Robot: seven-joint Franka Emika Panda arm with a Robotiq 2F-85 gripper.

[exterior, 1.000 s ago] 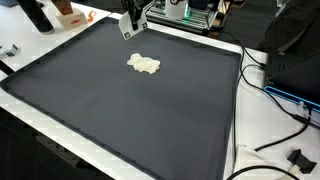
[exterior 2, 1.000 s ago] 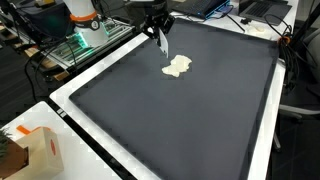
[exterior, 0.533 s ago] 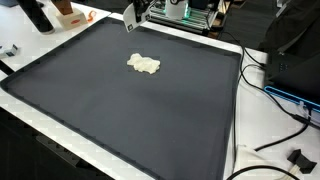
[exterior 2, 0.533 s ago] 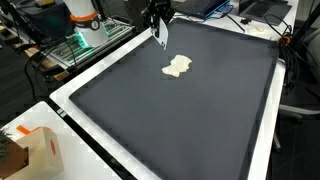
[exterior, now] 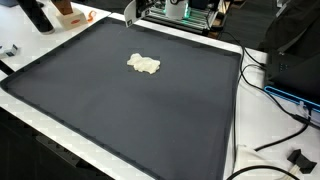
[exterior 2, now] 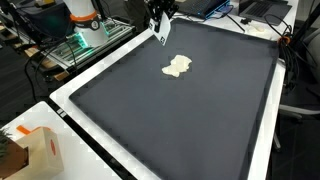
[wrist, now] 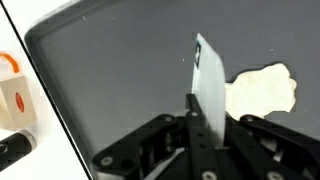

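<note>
Where the arm hangs above the far rim of the black mat (exterior 2: 200, 120) in an exterior view, the gripper (exterior 2: 158, 20) pinches a thin white card (exterior 2: 161, 33). A cream crumpled lump (exterior 2: 178, 67) lies apart, nearer mid-mat. In an exterior view, the card (exterior: 129, 9) shows at the top edge w/ the gripper mostly cropped. Wrist view: jaws narrow, clamped on the card (wrist: 207, 80), seen at a slant, w/ the lump (wrist: 262, 90) to its right. Card prob. light, fairly stiff, slick; best held by its flat faces near one end.

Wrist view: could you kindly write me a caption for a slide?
Shut gripper above the dark mat, with a crumpled cream lump lying apart beside its fingertips.
</note>
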